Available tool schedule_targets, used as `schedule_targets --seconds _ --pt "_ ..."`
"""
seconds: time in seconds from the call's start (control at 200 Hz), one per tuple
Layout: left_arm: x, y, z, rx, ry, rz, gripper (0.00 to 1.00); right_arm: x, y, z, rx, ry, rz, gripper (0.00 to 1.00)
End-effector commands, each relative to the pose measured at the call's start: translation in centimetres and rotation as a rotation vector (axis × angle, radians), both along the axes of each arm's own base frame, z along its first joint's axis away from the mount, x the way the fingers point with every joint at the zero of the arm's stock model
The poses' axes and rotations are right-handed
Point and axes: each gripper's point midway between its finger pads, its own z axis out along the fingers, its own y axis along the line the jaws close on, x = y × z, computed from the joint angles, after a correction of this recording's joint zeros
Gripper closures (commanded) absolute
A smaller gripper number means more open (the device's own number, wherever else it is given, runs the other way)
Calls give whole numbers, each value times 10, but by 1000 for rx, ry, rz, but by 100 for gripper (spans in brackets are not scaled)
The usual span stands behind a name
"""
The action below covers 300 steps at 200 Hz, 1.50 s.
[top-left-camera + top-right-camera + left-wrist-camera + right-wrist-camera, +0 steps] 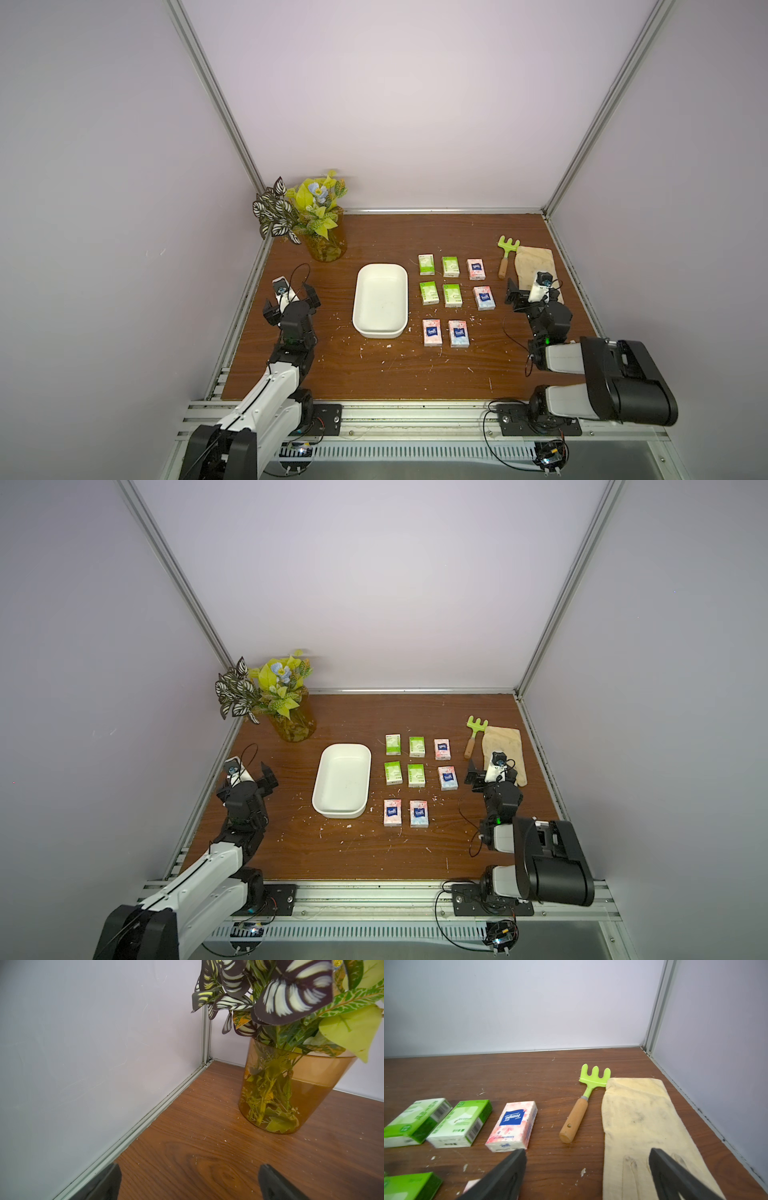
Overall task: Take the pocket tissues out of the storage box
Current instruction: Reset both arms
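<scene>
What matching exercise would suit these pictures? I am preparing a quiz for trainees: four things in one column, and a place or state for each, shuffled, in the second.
Things:
1. storage box
2. hand rake
3. amber vase
4. left hand

Places or states:
A. holds leafy stems, in the far corner on the robot's left
B. lies beside the cloth glove, its green head towards the back wall
C. empty, with all eight pocket tissues laid out on the table beside it
D. open, holding nothing

Pairs: 1-C, 2-B, 3-A, 4-D
</scene>
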Motion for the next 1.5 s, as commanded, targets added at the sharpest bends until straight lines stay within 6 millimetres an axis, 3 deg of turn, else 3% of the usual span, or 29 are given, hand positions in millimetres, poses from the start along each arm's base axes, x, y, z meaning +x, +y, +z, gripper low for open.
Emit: schedule_targets --seconds 0.0,0.05,0.26,0.43,0.541,0.621,0.756,0.971,1.496 --pt "3 2 18 17 -99 0 1 -5 15 22 -6 -147 70 1" --pt "3 2 16 17 -108 2 1 -7 15 28 4 -184 72 1" --pt "11 -13 8 66 -133 -102 1 17 10 12 10 -68 44 1" --pt "16 -28 14 119 -226 -198 1 18 10 10 5 -56 38 1" --pt "29 -40 -7 137 -179 -273 1 18 10 10 4 -56 35 1" --pt "27 -45 -4 158 -207 -299 1 18 10 10 4 -58 37 1" --pt "32 -38 -10 133 -171 -263 1 18 10 10 3 -56 37 1" --pt "65 -34 -24 127 -56 -237 1 18 10 10 3 -57 36 1" --pt "63 -34 -24 128 -59 -236 1 18 10 10 3 -57 36 1"
